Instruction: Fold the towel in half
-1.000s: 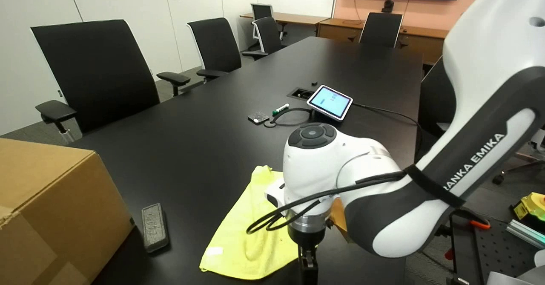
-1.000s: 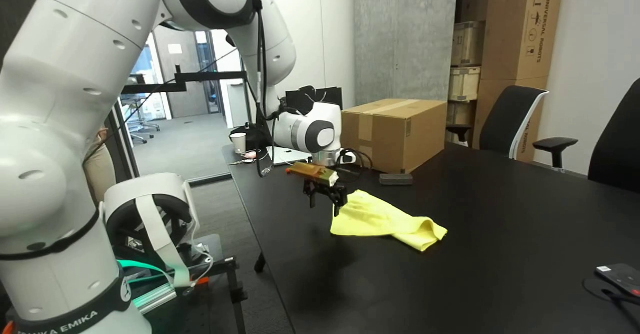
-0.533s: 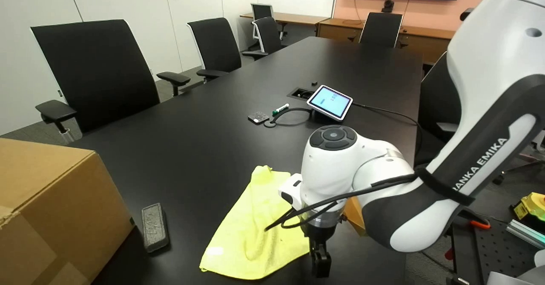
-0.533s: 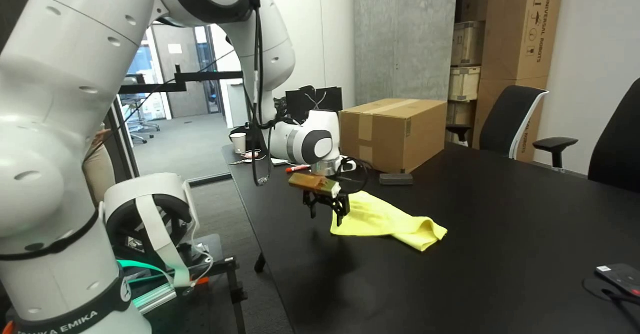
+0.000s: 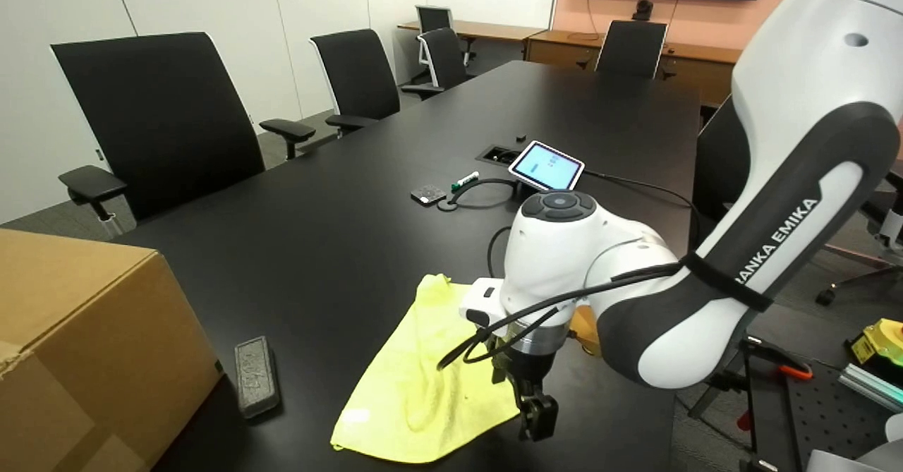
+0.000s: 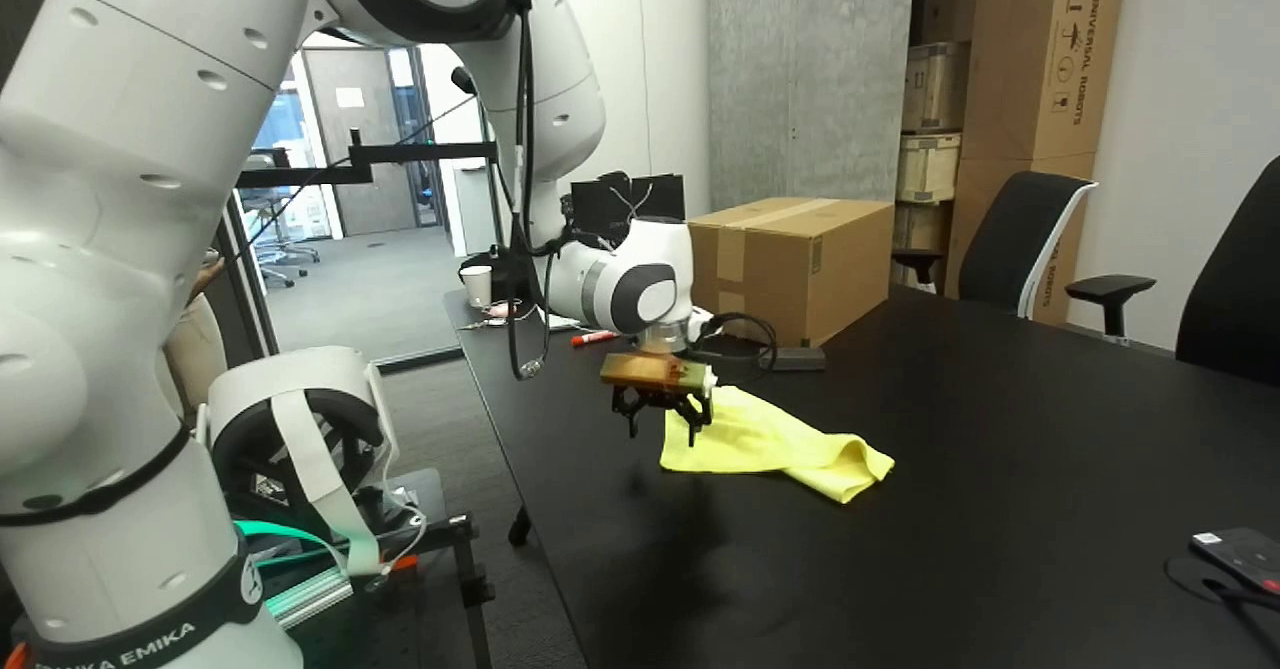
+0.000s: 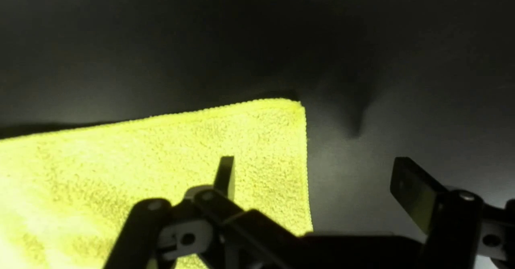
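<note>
The pale yellow towel (image 5: pixel 416 394) lies on the black table, with a soft ridge across it. In an exterior view its right end (image 6: pixel 850 464) is curled over. In the wrist view one corner of the towel (image 7: pixel 261 140) lies flat, its right edge running between the fingers. My gripper (image 7: pixel 315 160) is open and empty. Its left finger (image 7: pixel 225 172) shows over the towel and its right finger (image 7: pixel 414 192) over bare table. In an exterior view the gripper (image 6: pixel 662 437) hangs above the table at the towel's near-left corner, fingers pointing down, apart from the cloth.
A brown cardboard box (image 5: pixel 92 359) and a dark grey eraser (image 5: pixel 256 380) stand beyond the towel. A tablet (image 5: pixel 547 166), its cable and a green marker (image 5: pixel 465 180) are further along the table. A red marker (image 6: pixel 594 338) lies near the table's edge.
My gripper has moved away from the towel's middle toward its corner, sunk a little and turned slightly. It stays open. The towel has not moved.
</note>
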Robot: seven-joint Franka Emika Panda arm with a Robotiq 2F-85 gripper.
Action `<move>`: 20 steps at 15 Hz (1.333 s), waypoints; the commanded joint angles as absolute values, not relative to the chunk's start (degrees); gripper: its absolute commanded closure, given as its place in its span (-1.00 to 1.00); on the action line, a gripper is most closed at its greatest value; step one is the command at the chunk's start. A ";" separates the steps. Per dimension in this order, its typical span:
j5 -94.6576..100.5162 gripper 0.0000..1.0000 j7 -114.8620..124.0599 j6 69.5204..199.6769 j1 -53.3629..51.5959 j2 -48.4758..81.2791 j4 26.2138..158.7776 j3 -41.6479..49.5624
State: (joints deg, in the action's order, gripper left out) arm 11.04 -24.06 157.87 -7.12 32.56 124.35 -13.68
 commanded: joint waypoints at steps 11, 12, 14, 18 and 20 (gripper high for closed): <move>14.90 -1.00 -46.07 155.27 -3.90 33.29 123.73 -14.67; 15.32 -1.00 -46.11 155.46 -4.11 33.26 123.64 -14.33; 16.32 -1.00 -46.26 155.64 -4.63 33.78 122.94 -13.69; 17.19 -1.00 -47.09 155.63 -5.08 35.07 121.20 -13.61; 17.01 -1.00 -47.78 155.53 -4.79 35.93 120.17 -14.14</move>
State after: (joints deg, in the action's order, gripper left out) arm 16.21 -46.47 154.69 -4.33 34.10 122.54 -14.28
